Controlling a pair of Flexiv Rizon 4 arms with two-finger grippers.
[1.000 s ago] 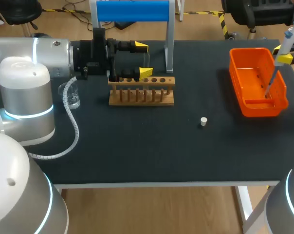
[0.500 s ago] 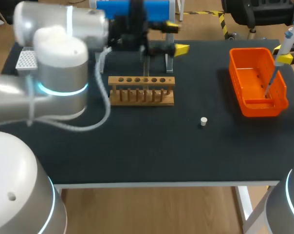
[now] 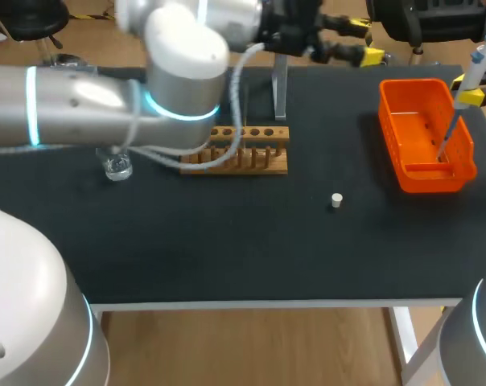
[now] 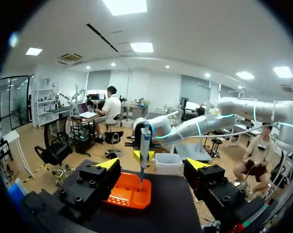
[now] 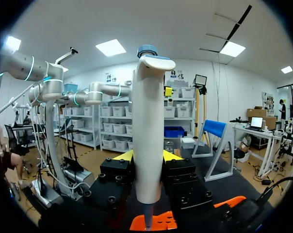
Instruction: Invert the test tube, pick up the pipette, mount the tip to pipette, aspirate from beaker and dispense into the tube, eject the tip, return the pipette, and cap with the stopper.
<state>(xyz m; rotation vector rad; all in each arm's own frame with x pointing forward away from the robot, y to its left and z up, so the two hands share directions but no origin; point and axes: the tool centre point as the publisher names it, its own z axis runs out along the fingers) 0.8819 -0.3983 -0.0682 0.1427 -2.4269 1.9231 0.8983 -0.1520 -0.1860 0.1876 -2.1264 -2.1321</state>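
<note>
Hidden: the wooden test tube rack (image 3: 251, 161) is partly covered by the left arm (image 3: 82, 104) and its coiled cable (image 3: 236, 76), and whether a tube stands in it cannot be told.
Cut off: in the head view the right gripper (image 5: 147, 156) is seen only as two yellow tips and a bit of its dark body at the edge.
Left gripper (image 3: 364, 40): held high near the table's far edge, beyond the metal stand upright (image 3: 280, 80); its fingers are spread wide and hold nothing.
Pipette (image 5: 147, 126): pinched from two sides by the right gripper and held upright. Its smooth white barrel has a grey-blue cap, and its thin lower end is seen inside the orange bin (image 3: 436, 175).
Materials: a perforated plastic bin, a clear glass beaker (image 3: 117, 167) and a black matte table (image 3: 227, 249).
Open room: the small white stopper (image 3: 336, 199) (a short plug) stands by itself on the table — well apart from rack and bin.
</note>
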